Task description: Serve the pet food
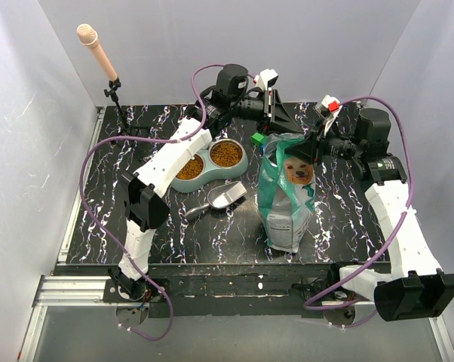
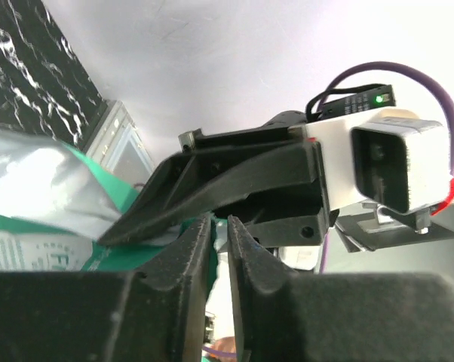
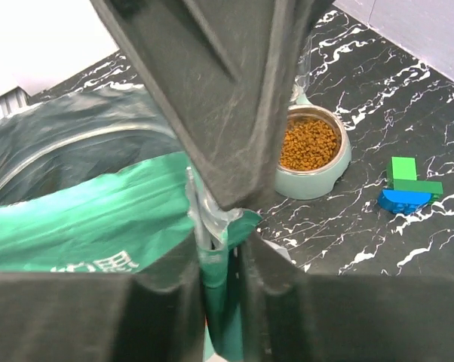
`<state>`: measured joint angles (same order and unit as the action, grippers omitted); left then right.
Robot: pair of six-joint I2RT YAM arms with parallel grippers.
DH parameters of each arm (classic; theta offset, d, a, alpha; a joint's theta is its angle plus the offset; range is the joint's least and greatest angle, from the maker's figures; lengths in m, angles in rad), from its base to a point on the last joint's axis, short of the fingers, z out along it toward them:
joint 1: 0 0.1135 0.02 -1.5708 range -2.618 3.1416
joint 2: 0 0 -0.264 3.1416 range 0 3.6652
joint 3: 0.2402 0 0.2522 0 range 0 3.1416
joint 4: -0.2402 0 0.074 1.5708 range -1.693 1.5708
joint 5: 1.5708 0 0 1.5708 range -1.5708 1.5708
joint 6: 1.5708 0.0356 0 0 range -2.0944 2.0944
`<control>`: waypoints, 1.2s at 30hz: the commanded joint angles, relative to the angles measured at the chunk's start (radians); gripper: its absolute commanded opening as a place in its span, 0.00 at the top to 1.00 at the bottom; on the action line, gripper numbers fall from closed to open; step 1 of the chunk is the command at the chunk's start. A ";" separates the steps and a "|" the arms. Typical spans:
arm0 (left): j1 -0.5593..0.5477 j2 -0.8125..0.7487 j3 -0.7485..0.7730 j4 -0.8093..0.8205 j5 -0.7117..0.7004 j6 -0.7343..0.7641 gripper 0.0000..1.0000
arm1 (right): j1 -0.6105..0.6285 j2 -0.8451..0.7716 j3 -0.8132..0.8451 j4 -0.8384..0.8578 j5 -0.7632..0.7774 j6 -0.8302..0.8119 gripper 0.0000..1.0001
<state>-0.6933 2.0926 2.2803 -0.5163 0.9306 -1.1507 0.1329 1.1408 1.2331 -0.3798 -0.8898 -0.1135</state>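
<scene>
table point(image 1: 212, 234) black marble, white veining. bag point(image 1: 287, 204) teal-green and white – golden dog print, silver lining. kibble point(image 1: 226, 154) orange-brown, bowl point(image 1: 243, 167) pale mint. scoop point(image 1: 227, 197) silver. blocks point(image 3: 405, 185) – green, blue. cables point(image 2: 393, 66) purple.

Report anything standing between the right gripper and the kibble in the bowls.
The bag rim sits between the right gripper's jaws, and the left gripper hangs directly ahead. Beyond them only bare table leads to the kibble in the bowl.
</scene>
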 commanded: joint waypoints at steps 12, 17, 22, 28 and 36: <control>-0.078 -0.406 -0.025 -0.480 -0.813 0.624 0.02 | 0.030 -0.052 0.139 -0.129 0.429 0.381 0.96; -0.329 -0.468 -0.114 -0.478 -1.111 0.747 0.31 | 0.033 -0.035 0.252 -0.267 0.652 0.557 0.99; -0.498 -0.424 -0.094 -0.501 -1.320 0.798 0.12 | 0.034 0.002 0.325 -0.369 0.772 0.609 0.99; -0.506 -0.375 -0.078 -0.504 -1.423 0.861 0.16 | 0.037 -0.015 0.310 -0.360 0.709 0.632 0.99; -0.410 -0.328 -0.074 -0.483 -1.204 0.816 0.29 | 0.039 -0.084 0.250 -0.370 0.664 0.572 0.99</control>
<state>-1.1351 1.8107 2.2215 -1.0439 -0.3607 -0.3511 0.1707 1.1419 1.4738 -0.8501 -0.1825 0.4629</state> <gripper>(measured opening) 0.721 0.119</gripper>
